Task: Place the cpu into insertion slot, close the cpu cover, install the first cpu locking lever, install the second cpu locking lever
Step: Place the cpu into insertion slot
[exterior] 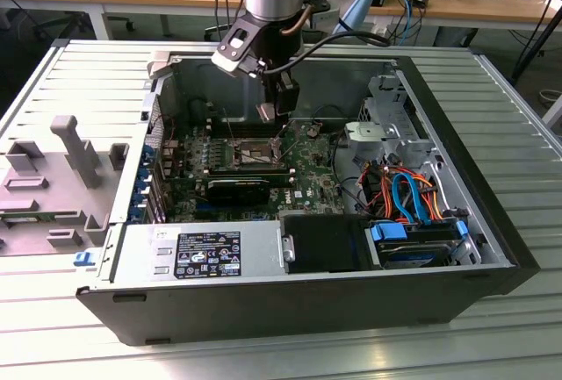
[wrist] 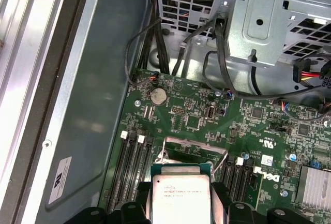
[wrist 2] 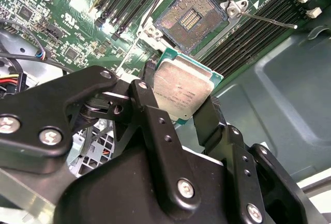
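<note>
My gripper [exterior: 274, 106] hangs inside the open computer case, shut on the cpu [wrist 2: 181, 90], a small square chip with a silver-grey top and a green edge. Its black fingers [wrist 2: 150, 111] clamp two opposite sides of the chip. The insertion slot [wrist 2: 192, 19] lies uncovered on the green motherboard, its contact field exposed, a short way beyond the chip, which is held apart from it. In the exterior view the chip [exterior: 266, 111] hovers just above the socket [exterior: 253, 148]. A thin locking lever [wrist 2: 266, 20] sticks out beside the socket. The first wrist view shows the chip [wrist: 180, 198] between the fingers.
Black memory slots [wrist 2: 248, 27] flank the socket. A silver drive cage [exterior: 386, 121] with coloured cables [exterior: 408, 196] fills the case's side toward the exterior view's right. A power supply [exterior: 198, 253] lines the near wall. A grey fixture [exterior: 53, 178] sits outside toward the exterior view's left.
</note>
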